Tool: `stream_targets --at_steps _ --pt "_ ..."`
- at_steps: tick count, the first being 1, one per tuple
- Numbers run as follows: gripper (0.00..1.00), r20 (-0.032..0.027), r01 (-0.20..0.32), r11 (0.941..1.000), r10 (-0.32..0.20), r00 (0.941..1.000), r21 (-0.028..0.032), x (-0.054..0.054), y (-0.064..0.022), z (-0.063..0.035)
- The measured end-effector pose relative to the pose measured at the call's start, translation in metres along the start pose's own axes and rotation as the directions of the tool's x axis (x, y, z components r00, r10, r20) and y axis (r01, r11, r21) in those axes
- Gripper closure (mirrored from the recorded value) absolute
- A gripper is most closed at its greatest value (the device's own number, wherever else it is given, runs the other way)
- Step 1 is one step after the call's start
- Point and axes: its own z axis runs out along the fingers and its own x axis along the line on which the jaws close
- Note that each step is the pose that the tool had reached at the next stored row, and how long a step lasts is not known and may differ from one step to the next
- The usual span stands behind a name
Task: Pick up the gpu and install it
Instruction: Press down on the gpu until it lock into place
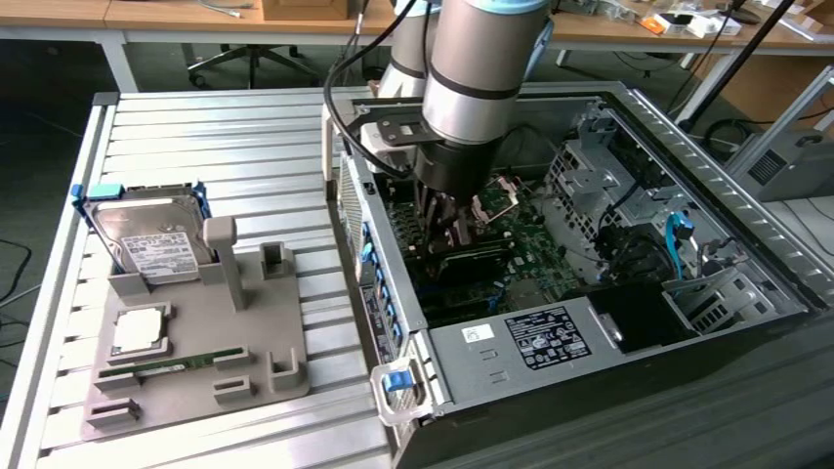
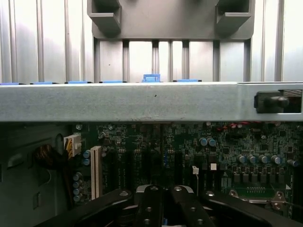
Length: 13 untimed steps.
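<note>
Grey sheet metal forms the open computer case [image 1: 521, 352] that surrounds the gripper [image 1: 450, 233], which hangs low inside it, its fingers drawn together. Green, the motherboard [image 2: 199, 156] lies just beneath them. Directly under the fingertips stands the gpu [image 1: 459, 262], a dark card on edge against the board; whether the fingers still clasp it cannot be told. Well off to the exterior view's left sits the parts holder [image 1: 195, 371].
</note>
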Motion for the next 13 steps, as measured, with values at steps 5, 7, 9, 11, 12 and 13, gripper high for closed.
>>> stream_targets --at_steps 5,7,9,11,12,13 --pt "0.89 -0.0008 0.0 1.0 0.0 1.0 -0.0003 0.0 0.0002 0.0014" --pt "0.89 -0.0037 0.0 1.0 0.0 1.0 -0.0003 -0.0001 -0.0002 0.002" --pt "0.89 -0.0074 0.0 1.0 0.0 1.0 -0.0002 -0.0001 -0.0005 0.0021" --pt "0.89 -0.0091 0.0 1.0 0.0 1.0 -0.0001 0.0 -0.0005 0.0016" --pt "0.89 -0.0085 0.0 1.0 0.0 1.0 0.0009 -0.0001 -0.0005 0.0002" --pt "0.89 -0.0094 0.0 1.0 0.0 1.0 0.0013 0.0002 -0.0004 -0.0031"
